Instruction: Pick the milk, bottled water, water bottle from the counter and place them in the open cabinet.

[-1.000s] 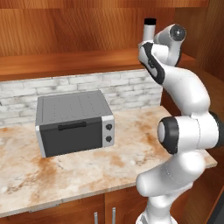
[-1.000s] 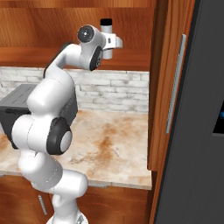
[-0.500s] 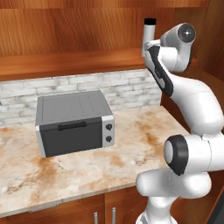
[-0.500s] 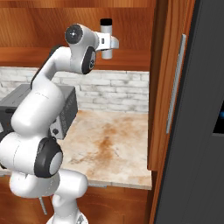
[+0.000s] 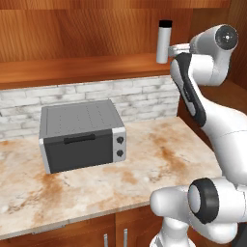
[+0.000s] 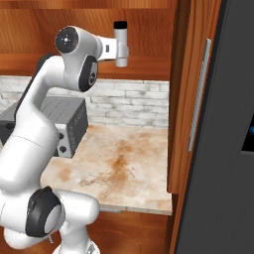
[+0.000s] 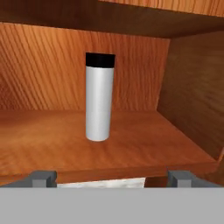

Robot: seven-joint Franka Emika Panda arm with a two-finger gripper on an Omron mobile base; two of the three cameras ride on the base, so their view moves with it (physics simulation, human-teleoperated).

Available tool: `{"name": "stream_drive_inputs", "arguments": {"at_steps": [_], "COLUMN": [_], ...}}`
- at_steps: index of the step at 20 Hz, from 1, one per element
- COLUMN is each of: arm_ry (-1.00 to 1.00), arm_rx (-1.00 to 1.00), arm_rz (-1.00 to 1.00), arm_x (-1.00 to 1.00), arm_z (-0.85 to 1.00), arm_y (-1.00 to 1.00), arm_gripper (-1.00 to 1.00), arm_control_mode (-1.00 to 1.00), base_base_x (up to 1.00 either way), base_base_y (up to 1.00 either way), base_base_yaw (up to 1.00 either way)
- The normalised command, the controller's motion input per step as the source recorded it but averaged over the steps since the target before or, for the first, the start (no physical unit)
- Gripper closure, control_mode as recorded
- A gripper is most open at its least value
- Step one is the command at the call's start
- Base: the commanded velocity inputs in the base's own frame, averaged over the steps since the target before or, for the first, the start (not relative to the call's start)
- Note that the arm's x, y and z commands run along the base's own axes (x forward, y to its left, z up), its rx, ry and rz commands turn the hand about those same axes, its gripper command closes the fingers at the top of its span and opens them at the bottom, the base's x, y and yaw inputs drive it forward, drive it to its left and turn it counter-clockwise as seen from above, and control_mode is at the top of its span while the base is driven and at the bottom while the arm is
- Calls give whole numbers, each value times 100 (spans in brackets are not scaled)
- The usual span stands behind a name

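Water bottle (image 7: 99, 103) upright on open cabinet (image 7: 131, 148) shelf, claw (image 7: 112, 177) empty.
Claw jaws spread wide, holding nothing; bottle stands ahead of claw, centred btwn the fingertips (image 7: 43, 177), clear gap, no contact. Toaster oven (image 5: 82, 135) sits below on stone top w/ brick wall behind.

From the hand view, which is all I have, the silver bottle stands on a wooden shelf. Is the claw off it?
Observer: Yes. In the left base view the water bottle stands upright in the open cabinet, with the claw just beside it.
Operator: What sits below that shelf?
Observer: A grey toaster oven on a marble top backed by white brick.
Operator: Where is the cabinet door?
Observer: The right base view shows none on the open cabinet, only a separate closed panel to the right, its long silver handle upright.
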Motion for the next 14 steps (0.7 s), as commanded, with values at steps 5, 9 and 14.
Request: {"name": "stream_drive_inputs", "arguments": {"at_steps": [5,9,14], "arm_ry": [0,0,0], "arm_rx": [4,5,3], "arm_rz": [0,0,0], "arm_x": [-99,-95,-82], "arm_z": [1,0,0], "arm_y": [1,0,5], "arm_gripper": [-100,-100,-100], "arm_control_mode": [-100,-100,-100], "base_base_x": [0,0,0], "base_base_y": [0,0,0], "base_base_yaw": [0,0,0]}}
